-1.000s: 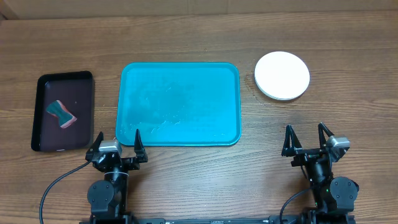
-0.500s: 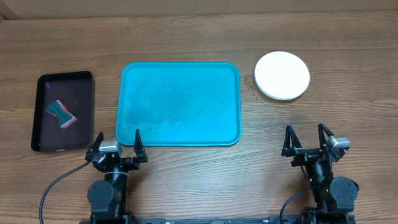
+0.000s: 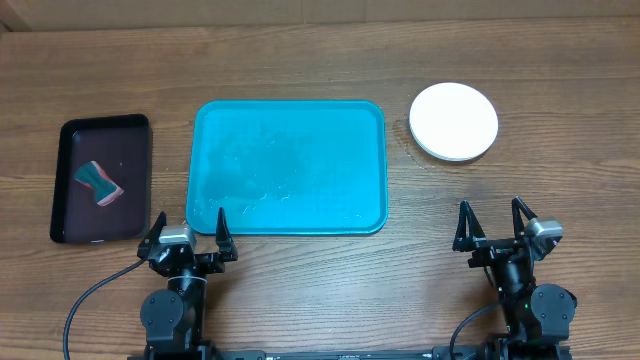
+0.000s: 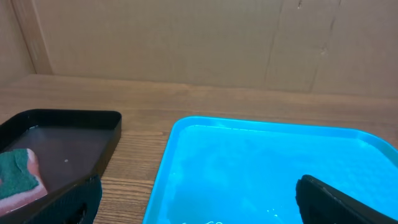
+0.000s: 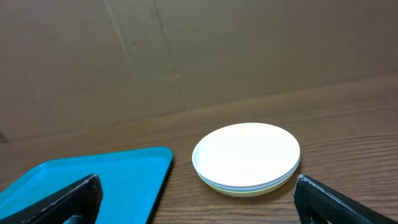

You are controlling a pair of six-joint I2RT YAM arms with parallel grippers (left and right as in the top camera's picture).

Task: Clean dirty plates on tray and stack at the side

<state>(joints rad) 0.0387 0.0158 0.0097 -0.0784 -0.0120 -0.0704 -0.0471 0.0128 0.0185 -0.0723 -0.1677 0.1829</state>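
The plates [image 3: 453, 121] stand in one stack on the table right of the tray, white on top; the right wrist view [image 5: 246, 157] shows light blue and yellow-green rims under it. The turquoise tray [image 3: 288, 166] lies in the middle with no plates on it, only small wet marks; it also shows in the left wrist view [image 4: 261, 168]. My left gripper [image 3: 187, 233] is open and empty at the tray's near left corner. My right gripper [image 3: 494, 226] is open and empty, near the front edge, in front of the stack.
A small black tray [image 3: 101, 180] at the left holds a green and pink sponge [image 3: 97, 184]. A brown cardboard wall [image 4: 199, 43] runs along the far side of the table.
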